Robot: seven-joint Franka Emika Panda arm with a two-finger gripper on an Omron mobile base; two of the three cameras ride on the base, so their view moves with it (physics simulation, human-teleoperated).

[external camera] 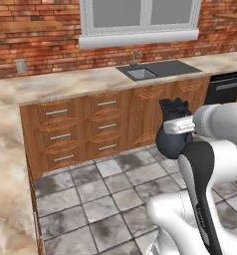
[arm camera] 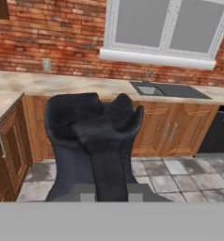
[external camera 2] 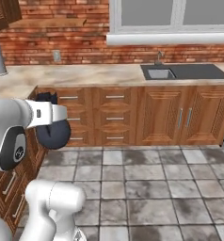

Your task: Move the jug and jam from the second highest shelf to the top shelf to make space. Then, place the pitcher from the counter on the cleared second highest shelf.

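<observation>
Hanging above the grey tiled floor (external camera: 105, 199), the dark blue-black glossy pitcher (external camera: 171, 134) sits clamped in the nearly closed gripper (external camera: 176, 125), near the beige marbled counter (external camera: 65, 84).

Red brick wall (external camera 2: 76, 42), white-framed window (external camera 2: 170, 19), wooden cabinet fronts (external camera 2: 161, 115), sink (external camera: 141, 73), grey tiled floor (external camera 2: 147, 188)

Glossy dark pitcher (arm camera: 92, 141), marbled stone counter (external camera: 65, 84), wooden drawer fronts (external camera: 80, 129)

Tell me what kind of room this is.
A kitchen, rendered. Signs: a marbled counter over wooden drawer fronts, a sink with faucet under a window, brick wall, tiled floor. The gripper carries a dark pitcher.
</observation>
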